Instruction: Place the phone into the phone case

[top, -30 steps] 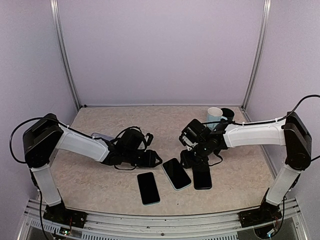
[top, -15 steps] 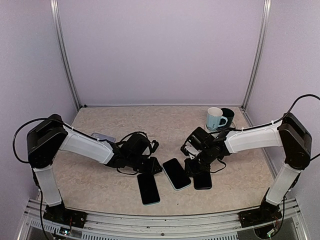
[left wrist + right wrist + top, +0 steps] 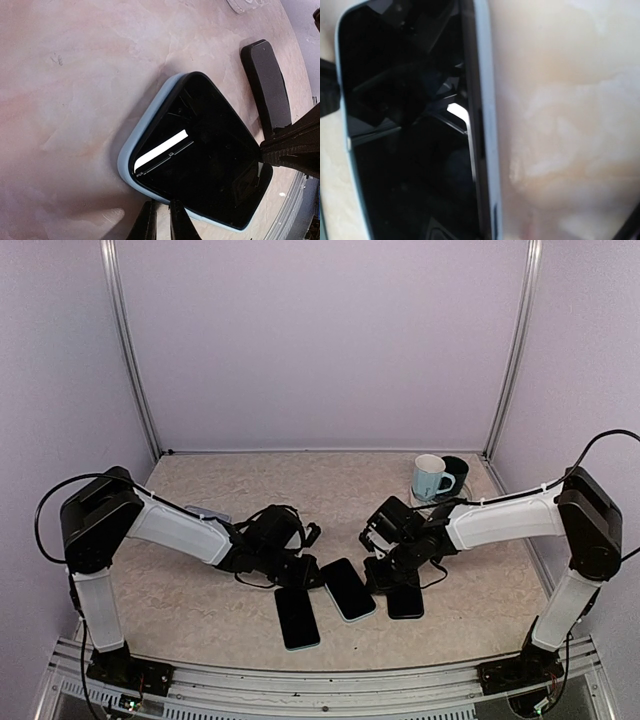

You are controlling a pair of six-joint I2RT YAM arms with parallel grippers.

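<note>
Pale blue rim of the phone case (image 3: 134, 150) frames the black phone (image 3: 205, 155), which lies face up inside it on the marbled counter (image 3: 75, 75), between my two hands. My left hand (image 3: 162, 223) has its fingers (image 3: 147, 225) drawn almost together with nothing between them, tips just at the case's near edge. My right hand (image 3: 383, 577) is closed tight, down at the opposite side of the case. A second phone (image 3: 297, 617) lies just to the left, a black slab (image 3: 404, 600) just to the right
</note>
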